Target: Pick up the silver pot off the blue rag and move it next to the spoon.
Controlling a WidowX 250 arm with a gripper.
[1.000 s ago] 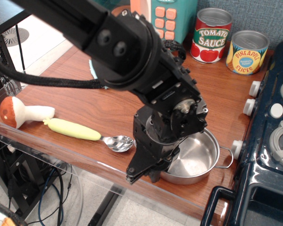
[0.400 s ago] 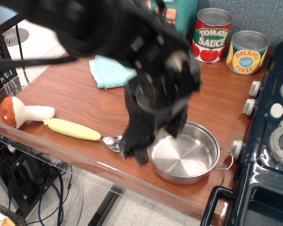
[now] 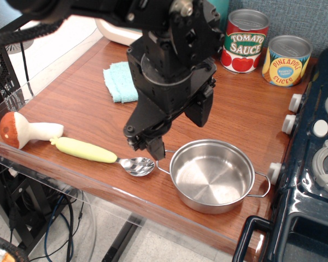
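The silver pot [image 3: 212,176] stands upright on the wooden table, just right of the spoon, one wire handle almost touching the spoon's bowl. The spoon [image 3: 101,154] lies near the front edge, with its pale yellow-green handle to the left and its shiny bowl to the right. The blue rag [image 3: 120,82] lies bare further back on the left, partly hidden by the arm. My gripper [image 3: 172,128] hangs above the table, up and to the left of the pot. Its jaws are apart and hold nothing.
A toy mushroom [image 3: 19,130] lies at the left end of the spoon. A tomato sauce can [image 3: 244,41] and a pineapple can [image 3: 286,60] stand at the back right. A dark toy stove [image 3: 317,158] fills the right side. The table's front edge runs close below the pot.
My gripper has let go of the pot's rim and risen up and back to the left. The pot stays beside the spoon, and the rag now shows.
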